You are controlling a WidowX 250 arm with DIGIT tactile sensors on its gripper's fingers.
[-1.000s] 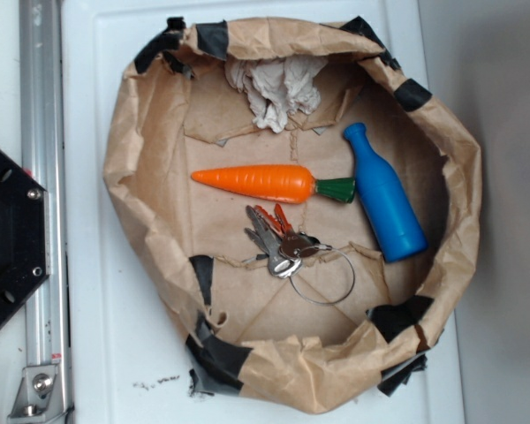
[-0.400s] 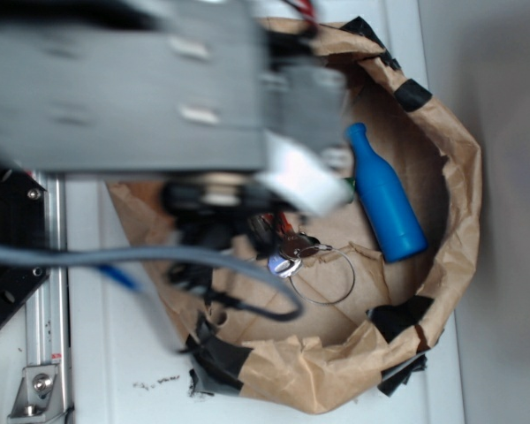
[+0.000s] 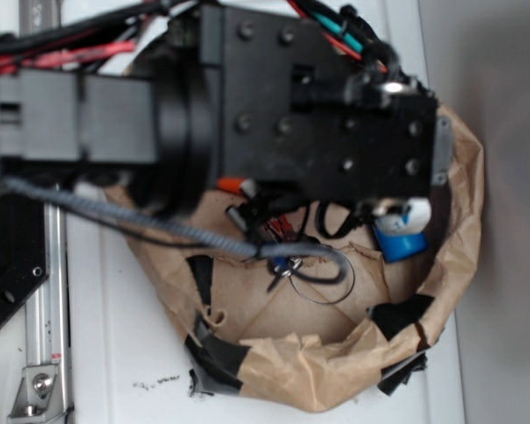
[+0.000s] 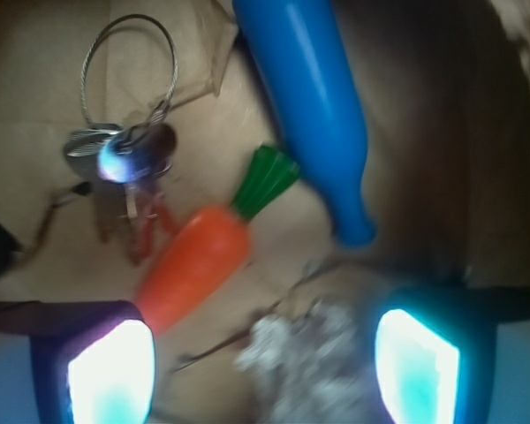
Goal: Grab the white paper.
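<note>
wrist view shows your gripper (image 4: 263, 362) wide open and empty over what looks like the blurred white paper (image 4: 305, 358), so closing off-centre could snag the carrot (image 4: 194, 265).

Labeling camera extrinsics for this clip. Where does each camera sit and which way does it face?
Exterior: overhead, looking straight down on the brown paper lining; the black arm fills the upper frame, hiding most contents.
Wrist: on the gripper, looking down past both glowing fingers at the white paper, orange carrot, keys.
Shared: blue bottle and key ring.
</note>
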